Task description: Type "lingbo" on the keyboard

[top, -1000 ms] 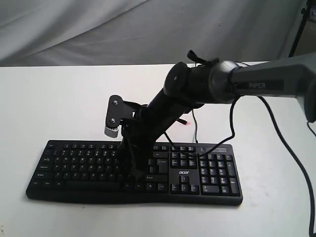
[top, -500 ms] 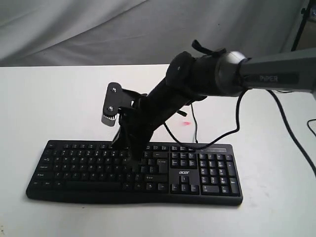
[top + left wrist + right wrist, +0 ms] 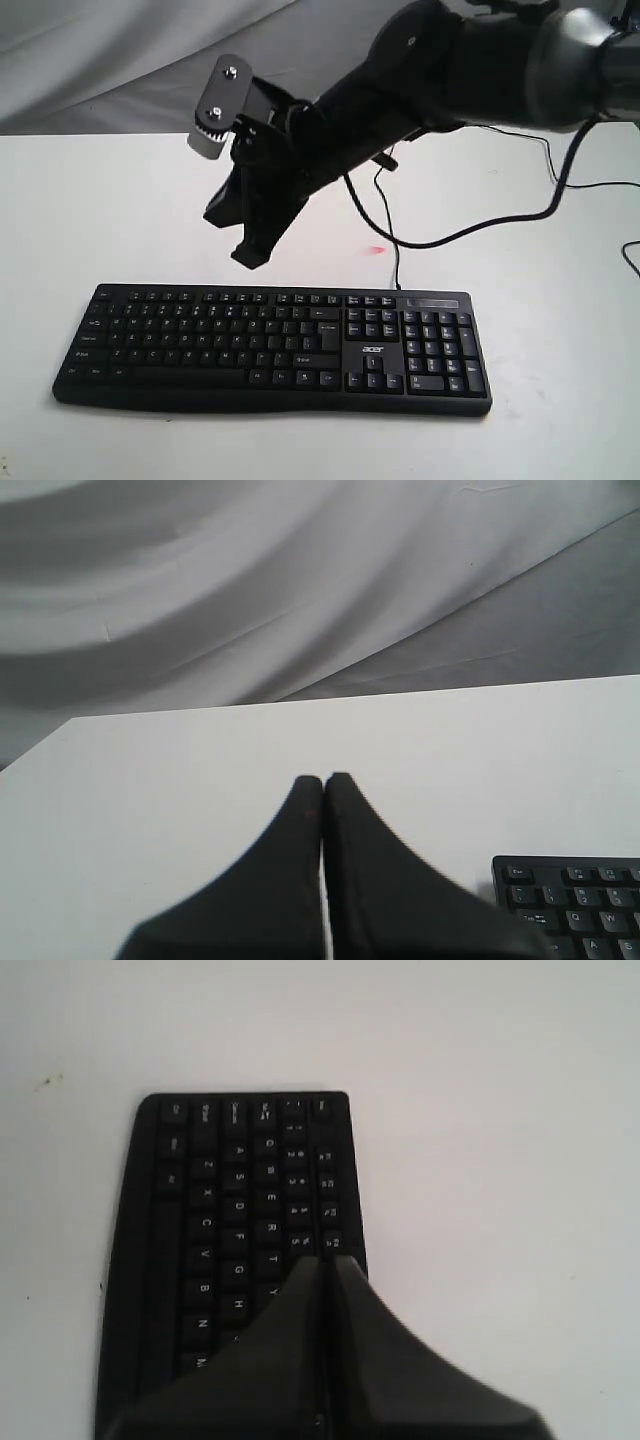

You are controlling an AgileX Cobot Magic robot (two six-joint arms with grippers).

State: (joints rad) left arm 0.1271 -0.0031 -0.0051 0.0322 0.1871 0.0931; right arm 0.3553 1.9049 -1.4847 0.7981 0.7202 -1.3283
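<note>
I had the right gripper (image 3: 250,255) hanging in the air well clear of the keyboard (image 3: 270,350), its two fingers pressed together into a single blunt point and holding nothing. The keyboard lay flat on the white table (image 3: 100,200), its long axis running left to right across the exterior view, with the number pad at the right arm's end. The point sat above the far edge of the letter block, so the keys lay below the fingertips and a little toward the camera. The right wrist view looked along the length of the rows. My left gripper (image 3: 322,780) was likewise closed tight and empty, off one end of the board with only a corner of keys in its view. I judged the right arm plainly the nearer. Any keystroke from there called for a descent onto the letter rows.
</note>
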